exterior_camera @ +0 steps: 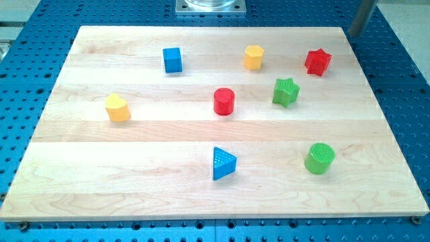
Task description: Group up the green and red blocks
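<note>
The red star [318,62] lies at the upper right of the wooden board [101,175]. The green star [285,92] sits just below and left of it, a small gap apart. The red cylinder [224,101] stands near the middle, left of the green star. The green cylinder [320,158] stands alone at the lower right. My tip [352,33] is at the board's top right corner, above and right of the red star, touching no block.
A blue cube [173,60] and a yellow hexagon [253,57] lie along the top. A yellow heart [117,107] is at the left and a blue triangle [224,163] at the bottom middle. The board rests on a blue perforated table [403,101], with a metal base [210,6] at the top.
</note>
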Action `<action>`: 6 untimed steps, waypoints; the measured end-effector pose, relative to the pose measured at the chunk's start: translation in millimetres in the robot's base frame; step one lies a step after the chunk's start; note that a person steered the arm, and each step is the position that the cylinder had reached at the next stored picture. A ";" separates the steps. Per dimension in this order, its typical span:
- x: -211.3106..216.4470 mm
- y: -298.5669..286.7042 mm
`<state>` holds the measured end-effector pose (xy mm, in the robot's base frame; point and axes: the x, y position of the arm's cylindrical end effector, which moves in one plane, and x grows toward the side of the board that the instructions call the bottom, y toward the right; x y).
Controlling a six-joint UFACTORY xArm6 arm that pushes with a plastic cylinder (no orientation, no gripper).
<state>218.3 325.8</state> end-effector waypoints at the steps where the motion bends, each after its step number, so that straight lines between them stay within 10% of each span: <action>1: 51.3 -44.4; 6: 221.4 -125.4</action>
<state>439.7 200.4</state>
